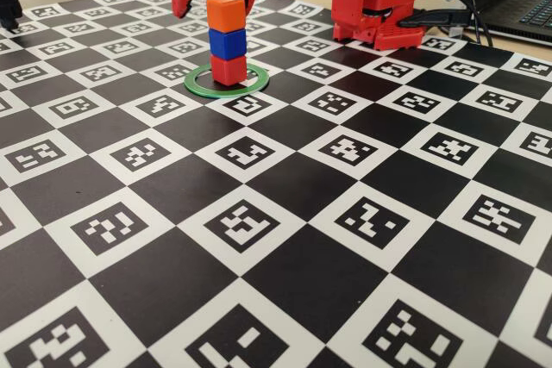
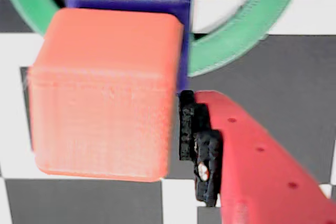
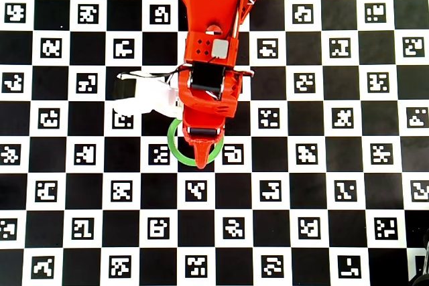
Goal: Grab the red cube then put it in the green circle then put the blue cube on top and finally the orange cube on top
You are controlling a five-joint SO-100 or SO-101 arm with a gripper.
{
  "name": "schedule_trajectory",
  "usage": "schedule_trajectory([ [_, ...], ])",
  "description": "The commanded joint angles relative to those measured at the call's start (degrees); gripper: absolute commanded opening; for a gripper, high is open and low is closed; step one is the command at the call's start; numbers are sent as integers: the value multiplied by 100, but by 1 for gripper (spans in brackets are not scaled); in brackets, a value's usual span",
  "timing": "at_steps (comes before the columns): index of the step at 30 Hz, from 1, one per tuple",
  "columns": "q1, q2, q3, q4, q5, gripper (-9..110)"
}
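Orange cube (image 1: 226, 13) btwn open claw (image 1: 216, 2) fingers, atop stack.

bright, even room light fills all three pictures. in the fixed view the near checkerboard mat (image 1: 285, 239) is sharp, with mild sheen on its black squares and soft shadows. the wrist view is soft and overexposed: the orange cube (image 2: 105, 95) looks washed out and blurred. the overhead view is crisp and flat, without glare.
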Motion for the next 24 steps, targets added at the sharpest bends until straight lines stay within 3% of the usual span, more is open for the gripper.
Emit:
schedule_trajectory([
  [1,97,519,-369,211,26,46],
  [24,44,1591,-1582,1494,-229,42],
])
